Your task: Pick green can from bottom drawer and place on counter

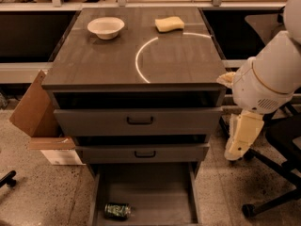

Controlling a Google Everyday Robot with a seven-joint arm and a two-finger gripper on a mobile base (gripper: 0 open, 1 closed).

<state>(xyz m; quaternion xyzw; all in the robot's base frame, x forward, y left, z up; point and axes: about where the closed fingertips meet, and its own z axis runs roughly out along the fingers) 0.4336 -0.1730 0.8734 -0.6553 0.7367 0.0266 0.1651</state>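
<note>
- A dark grey cabinet stands in front of me, its three drawers stepped out toward the floor.
- The bottom drawer (155,192) is pulled out farthest, and its grey tray is open to view from above.
- The green can (117,210) lies on its side in this drawer, near the front left corner, with nothing touching it.
- The counter (117,65) is the flat cabinet top, marked with a thin white arc (139,60).
- A white bowl (105,27) sits at the back left of the counter.
- A yellow sponge (170,24) lies at the back, right of the bowl and just above the arc.
- The robot's white arm (268,79) comes in from the right, beside the cabinet's right edge.
- The cream gripper (237,142) hangs downward from the arm, outside the cabinet, level with the two upper drawers (138,121).
- It is well apart from the can and holds nothing that I can see.
- I cannot tell whether the gripper is open or closed.
- A cardboard box (35,105) leans against the cabinet's left side.
- A black chair base (275,182) stands on the speckled floor at the right.
</note>
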